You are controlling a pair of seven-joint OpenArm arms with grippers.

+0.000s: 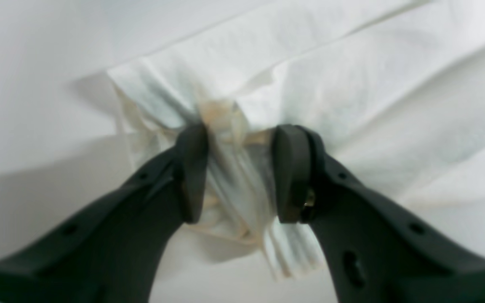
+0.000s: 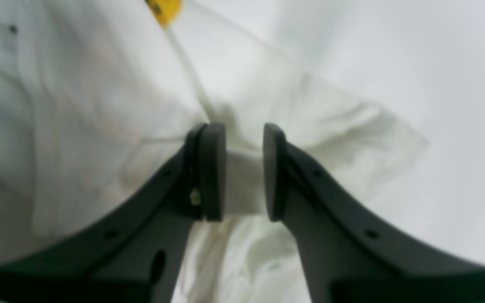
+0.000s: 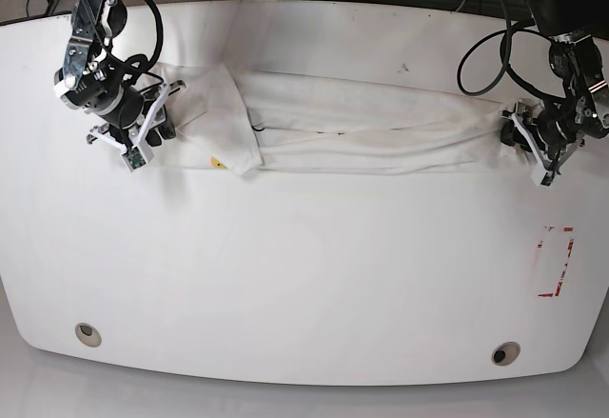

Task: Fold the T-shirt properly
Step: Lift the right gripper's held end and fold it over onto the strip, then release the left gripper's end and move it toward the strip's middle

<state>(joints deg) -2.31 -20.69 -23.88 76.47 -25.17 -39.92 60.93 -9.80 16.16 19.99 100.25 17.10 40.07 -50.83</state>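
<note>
I'm seeing the T-shirt (image 3: 362, 132) lying stretched in a long folded band across the upper part of the table (image 3: 304, 275) in the base view. My left gripper (image 1: 238, 168), at the right of that frame, is part open around a bunched corner of cloth. My right gripper (image 2: 244, 168), upper left, is clamping the opposite end, jaws narrowly parted around fabric.

I can read no text, label or number in any view. A yellow patch of print on the T-shirt (image 2: 164, 9), above and left of the right gripper's fingers (image 2: 213, 168), is too blurred to read.
</note>
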